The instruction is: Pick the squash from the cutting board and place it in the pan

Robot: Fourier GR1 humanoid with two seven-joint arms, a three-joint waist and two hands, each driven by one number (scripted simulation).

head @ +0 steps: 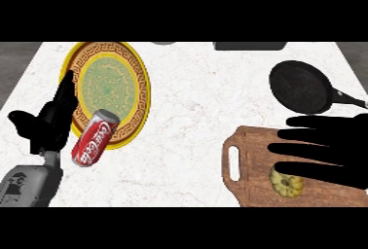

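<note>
Head view.

Squash (287, 184): yellow, lying on the board (251, 192) in the lower right of the frame, toward the board's lower edge. Not in the pan (300, 87).

Pan: black and empty, upper right on the white surface (194, 97), with its handle running toward the right edge. It sits apart from the board, just above it in frame.

Right hand (345, 146): enters from the right edge over the board. Its fingers (302, 148) are straight, spread and pointing left, released and grasping nothing. The lowest finger lies right over the squash's top edge; whether they touch cannot be told.

Left hand (50, 116): at the left edge, resting, fingers up and relaxed, holding nothing. It overlaps the left rim of the plate (108, 50).

Plate: yellow rim, green centre, upper left.

Can (95, 138): red, on its side and tilted across the plate's lower rim, just right of the left hand.
</note>
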